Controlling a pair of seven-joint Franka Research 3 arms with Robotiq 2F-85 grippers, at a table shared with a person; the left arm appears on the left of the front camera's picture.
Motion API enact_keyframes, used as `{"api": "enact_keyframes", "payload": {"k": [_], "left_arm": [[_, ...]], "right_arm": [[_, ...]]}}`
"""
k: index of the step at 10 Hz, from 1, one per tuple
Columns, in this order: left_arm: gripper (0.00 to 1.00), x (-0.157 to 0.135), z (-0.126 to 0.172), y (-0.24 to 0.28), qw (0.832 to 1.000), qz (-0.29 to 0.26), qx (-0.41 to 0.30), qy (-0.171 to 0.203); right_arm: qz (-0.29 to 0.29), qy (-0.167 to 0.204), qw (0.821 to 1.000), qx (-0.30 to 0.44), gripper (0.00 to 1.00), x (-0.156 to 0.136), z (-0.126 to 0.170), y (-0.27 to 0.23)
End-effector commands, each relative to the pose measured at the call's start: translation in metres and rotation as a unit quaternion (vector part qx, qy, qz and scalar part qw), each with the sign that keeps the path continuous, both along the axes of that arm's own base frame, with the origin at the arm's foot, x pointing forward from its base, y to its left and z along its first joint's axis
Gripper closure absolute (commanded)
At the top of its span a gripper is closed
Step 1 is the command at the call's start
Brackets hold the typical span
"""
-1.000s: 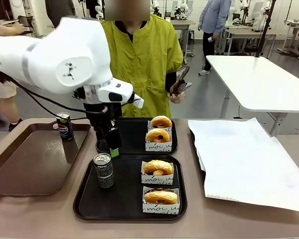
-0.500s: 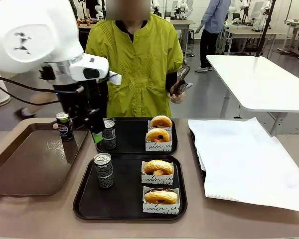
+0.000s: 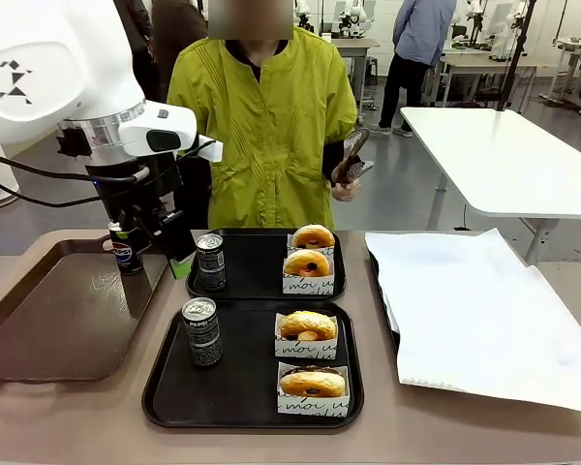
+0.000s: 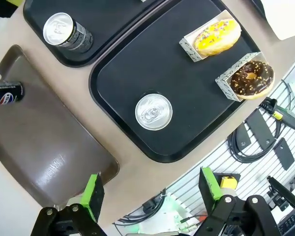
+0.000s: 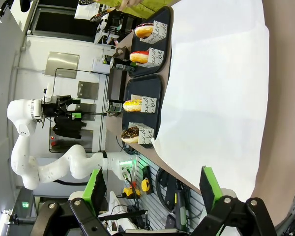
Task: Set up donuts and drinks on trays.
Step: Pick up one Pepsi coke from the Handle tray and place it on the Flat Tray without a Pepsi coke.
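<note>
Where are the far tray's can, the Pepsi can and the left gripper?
far tray's can (image 3: 211,260), front view, label side.
Pepsi can (image 3: 125,254), front view, logo.
left gripper (image 4: 151,192), left wrist view, midway between the fingertips.

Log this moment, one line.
left gripper: open, empty, raised | far tray: can placed | near tray: can, two donuts

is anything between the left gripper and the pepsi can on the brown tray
Nothing visible. The open left gripper hangs well away from the Pepsi can on the brown tray, with only bare tray between them.
</note>
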State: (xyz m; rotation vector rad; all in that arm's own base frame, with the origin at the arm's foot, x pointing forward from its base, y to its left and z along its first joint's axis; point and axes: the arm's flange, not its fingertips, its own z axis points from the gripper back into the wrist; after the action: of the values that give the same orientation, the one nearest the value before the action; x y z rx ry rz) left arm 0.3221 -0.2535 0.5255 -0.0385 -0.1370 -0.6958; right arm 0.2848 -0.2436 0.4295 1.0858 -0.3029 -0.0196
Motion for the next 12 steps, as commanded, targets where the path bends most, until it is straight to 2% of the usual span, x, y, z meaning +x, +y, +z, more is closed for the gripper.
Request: {"api": "enact_keyframes", "payload": {"k": [1,5,6,7,8,9,12], "left_arm": [[0.0,0.004,0.002,-0.002,1.0,-0.01,0.0,-0.003],[0.0,0.002,0.0,-0.002,1.0,-0.001,0.0,0.001],[0.0,0.018,0.001,0.028,0.999,0.021,-0.009,0.03],[0.0,0.035,0.005,0.072,0.997,0.066,-0.006,0.04],[0.0,0.038,0.004,0.113,0.994,0.104,-0.004,0.031],[0.0,0.028,0.001,0.154,0.99,0.141,-0.008,0.026],[0.0,0.035,0.014,0.237,0.981,0.191,0.004,0.034]], "right_arm": [[-0.003,-0.007,1.0,0.009,0.0,0.0,0.0,0.002],[-0.003,-0.007,1.0,0.009,0.0,0.0,0.0,0.002],[-0.003,-0.007,1.0,0.009,0.0,0.0,0.0,0.002],[-0.003,-0.007,1.0,0.009,0.0,0.0,0.0,0.002],[-0.003,-0.007,1.0,0.009,0.0,0.0,0.0,0.002],[-0.003,-0.007,1.0,0.009,0.0,0.0,0.0,0.002],[-0.003,-0.007,1.0,0.009,0.0,0.0,0.0,0.002]]}}
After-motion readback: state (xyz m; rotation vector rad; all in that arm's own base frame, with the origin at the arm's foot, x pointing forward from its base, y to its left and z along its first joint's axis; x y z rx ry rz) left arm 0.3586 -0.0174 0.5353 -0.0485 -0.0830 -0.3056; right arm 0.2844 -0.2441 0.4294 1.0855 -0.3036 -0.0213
